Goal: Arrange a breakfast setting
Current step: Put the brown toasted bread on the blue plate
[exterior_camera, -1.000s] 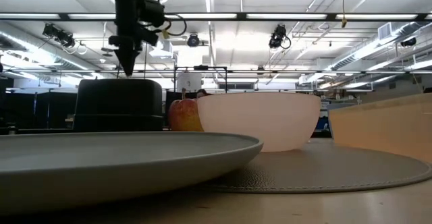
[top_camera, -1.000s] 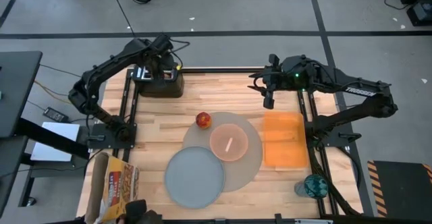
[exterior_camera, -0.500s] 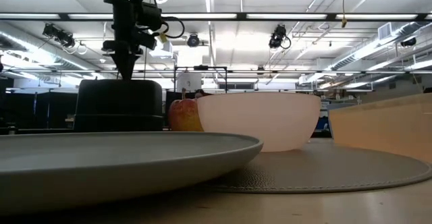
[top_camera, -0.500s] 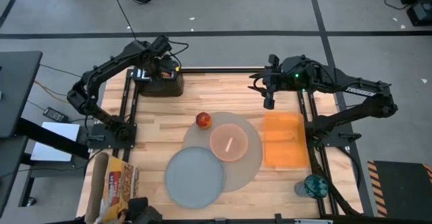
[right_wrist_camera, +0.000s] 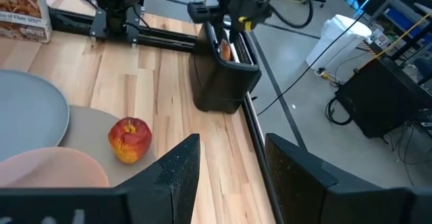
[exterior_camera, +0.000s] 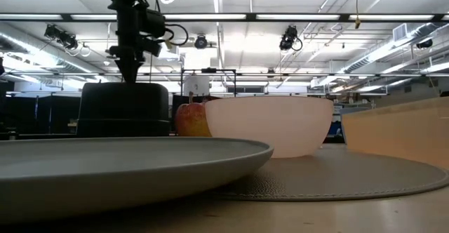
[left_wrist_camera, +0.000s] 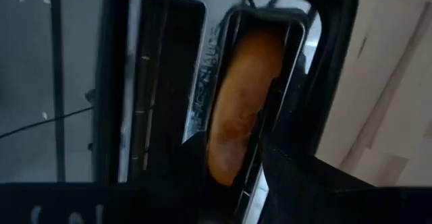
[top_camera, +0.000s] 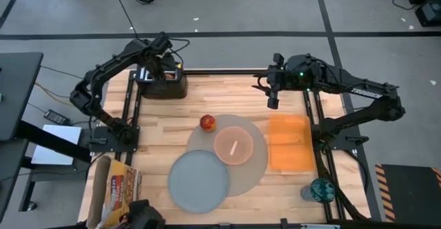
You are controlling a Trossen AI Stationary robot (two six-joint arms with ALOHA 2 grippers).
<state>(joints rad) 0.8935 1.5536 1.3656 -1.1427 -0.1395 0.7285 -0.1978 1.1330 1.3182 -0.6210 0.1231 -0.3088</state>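
A black toaster (top_camera: 165, 85) stands at the table's far left, with a brown bagel (left_wrist_camera: 236, 116) upright in one slot. My left gripper (top_camera: 160, 56) points down over it, open, with its fingers on either side of the bagel's top; I cannot tell whether they touch it. My right gripper (top_camera: 273, 103) is open and empty above the far right of the table. A pink bowl (top_camera: 234, 146) and part of a grey plate (top_camera: 198, 181) rest on the tan placemat (top_camera: 255, 170). A red apple (top_camera: 207, 123) sits at its far edge.
An orange bin (top_camera: 288, 143) lies right of the placemat. The yellow cereal box (top_camera: 122, 187) lies at the near left corner. A bluish cup (top_camera: 320, 189) sits by the near right frame. Bare wood lies between toaster and apple.
My left gripper has shifted a little toward the table's left and far edge and sunk slightly toward the toaster's top. Nothing on the table has moved.
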